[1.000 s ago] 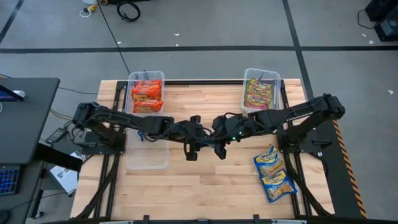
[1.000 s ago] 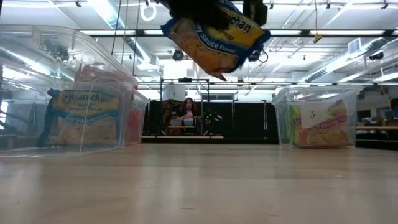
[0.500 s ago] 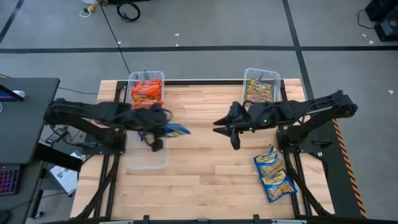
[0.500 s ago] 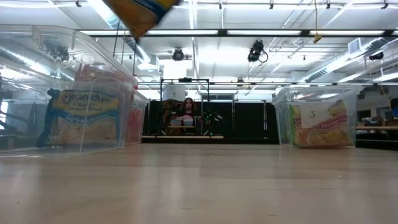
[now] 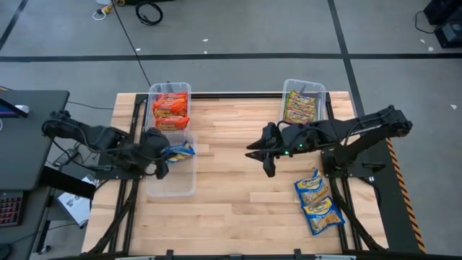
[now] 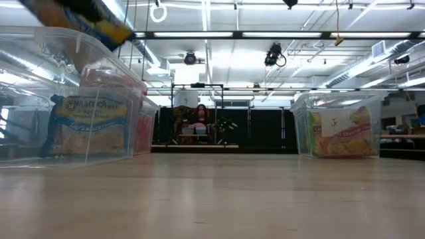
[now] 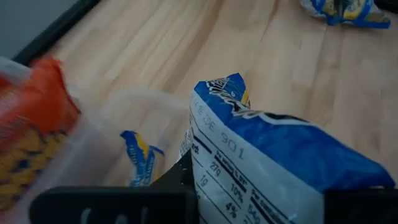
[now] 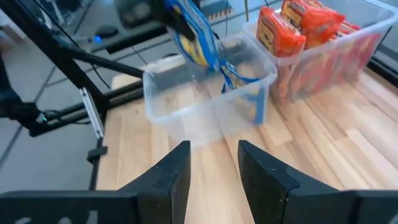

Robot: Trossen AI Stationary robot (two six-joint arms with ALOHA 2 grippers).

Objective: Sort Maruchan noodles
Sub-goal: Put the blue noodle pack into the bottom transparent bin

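Since the earlier pictures, the left arm had swung away from mid-table toward the table's left side, carrying the blue-and-yellow packet (image 5: pixel 178 152) with it, while the right arm had drawn back a little toward its own side. On the wooden table (image 5: pixel 231 209), three clear bins stood: the red bin (image 5: pixel 170 89) at the far left, filled with orange-red packets (image 5: pixel 170 110); the right bin (image 5: pixel 304 87) at the far right, holding pink and green-yellow packets (image 5: pixel 301 108); and the near bin (image 5: pixel 172 189) on the left, in front of the red bin. The left gripper (image 5: pixel 160 153) hung over the near bin's far end, clamped on the blue-and-yellow packet, which stuck out from the fingers toward the table's middle, above the bin's rim. In the left wrist view that packet (image 7: pixel 273 155) filled the space between the fingers, and another blue-and-yellow packet (image 7: pixel 140 157) stood on edge inside the bin below. The low view showed this bin packet (image 6: pixel 89 126) upright against the clear wall, with the carried one (image 6: pixel 80 16) high above it. The right gripper (image 5: pixel 266 154) hovered over bare wood near mid-table with its fingers (image 8: pixel 168 177) apart and nothing between them. Two loose packets (image 5: pixel 317 198) lay on the table's near right corner, well apart from both grippers.
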